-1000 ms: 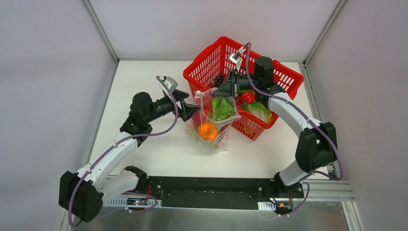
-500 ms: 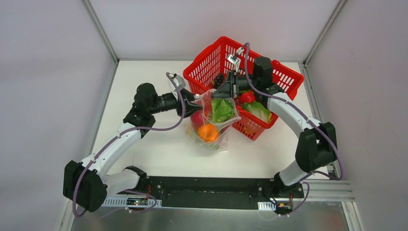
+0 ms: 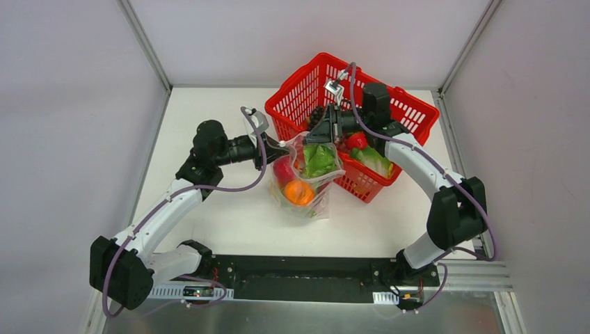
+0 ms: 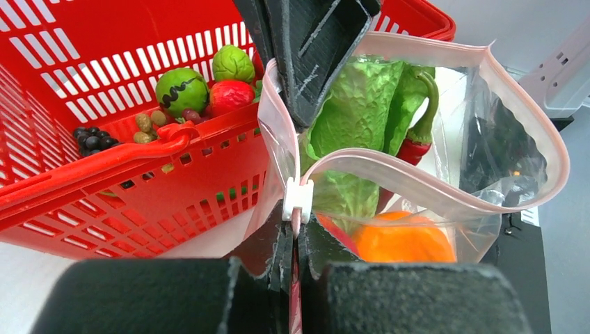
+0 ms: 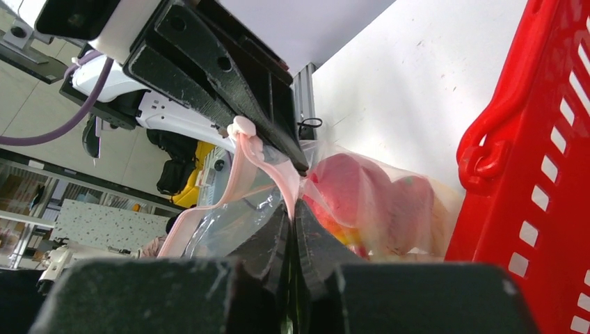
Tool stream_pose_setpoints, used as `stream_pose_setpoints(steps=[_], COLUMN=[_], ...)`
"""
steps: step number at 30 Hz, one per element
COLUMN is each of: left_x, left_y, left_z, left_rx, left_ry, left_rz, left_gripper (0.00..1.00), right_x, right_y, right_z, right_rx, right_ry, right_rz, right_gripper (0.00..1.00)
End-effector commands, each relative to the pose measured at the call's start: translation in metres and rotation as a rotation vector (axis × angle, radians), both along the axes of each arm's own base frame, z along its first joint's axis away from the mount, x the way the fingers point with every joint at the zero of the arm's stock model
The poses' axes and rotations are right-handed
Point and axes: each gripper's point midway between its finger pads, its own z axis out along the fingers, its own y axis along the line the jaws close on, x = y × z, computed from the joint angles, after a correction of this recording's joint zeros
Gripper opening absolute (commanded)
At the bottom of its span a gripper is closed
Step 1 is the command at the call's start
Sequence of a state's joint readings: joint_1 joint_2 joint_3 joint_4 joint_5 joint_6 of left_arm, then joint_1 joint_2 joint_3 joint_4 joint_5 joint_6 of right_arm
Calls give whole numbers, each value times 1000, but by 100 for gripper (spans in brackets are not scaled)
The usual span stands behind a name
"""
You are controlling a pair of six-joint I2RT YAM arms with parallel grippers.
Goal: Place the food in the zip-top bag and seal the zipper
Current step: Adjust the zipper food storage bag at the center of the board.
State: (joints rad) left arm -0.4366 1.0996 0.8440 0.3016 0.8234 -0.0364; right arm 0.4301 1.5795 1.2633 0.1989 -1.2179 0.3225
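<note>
Left hand (image 4: 296,242) clenched on the zipper (image 4: 424,186) end, right under the white slider (image 4: 298,199). Zip-top bag (image 3: 306,186) at tabletop (image 3: 222,216) centre, just beside the red basket (image 3: 414,111); food (image 3: 300,193) inside (mouth gapes). Right hand (image 5: 292,216) pinches the zipper nearby. Judgement: hold strip taut, run slider straight across.
</note>
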Motion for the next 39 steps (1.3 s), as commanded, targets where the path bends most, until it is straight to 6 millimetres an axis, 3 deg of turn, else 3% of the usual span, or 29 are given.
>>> stream_pose_setpoints(steps=[1, 6, 7, 10, 13, 17, 23, 31, 38, 39], left_x=[-2, -14, -17, -28, -34, -39, -51, -63, -73, -75], left_y=[13, 22, 23, 27, 30, 30, 27, 28, 31, 31], left_z=[29, 42, 43, 44, 39, 36, 47, 45, 48, 49], left_rx=[-7, -24, -23, -13, 1, 9, -28, -26, -20, -21], left_ry=[-111, -127, -126, -109, -88, -56, -7, 6, 3, 2], left_rz=[56, 81, 83, 76, 71, 56, 20, -4, -14, -19], left_gripper=[0, 0, 0, 0, 0, 0, 0, 0, 0, 0], right_x=[0, 1, 1, 1, -7, -27, -51, -59, -96, -98], right_y=[0, -3, -5, -10, -15, -7, 24, 33, 48, 51], right_z=[29, 40, 42, 54, 70, 79, 60, 85, 92, 86], right_rx=[17, 9, 4, -5, 11, 21, -72, 41, 105, 83], right_ry=[-120, -133, -142, -189, -258, -387, -700, -906, -1018, -1023], right_rz=[-31, -84, -100, -166, -184, -154, -132, -121, 12, 30], right_gripper=[11, 41, 51, 64, 71, 72, 63, 56, 55, 55])
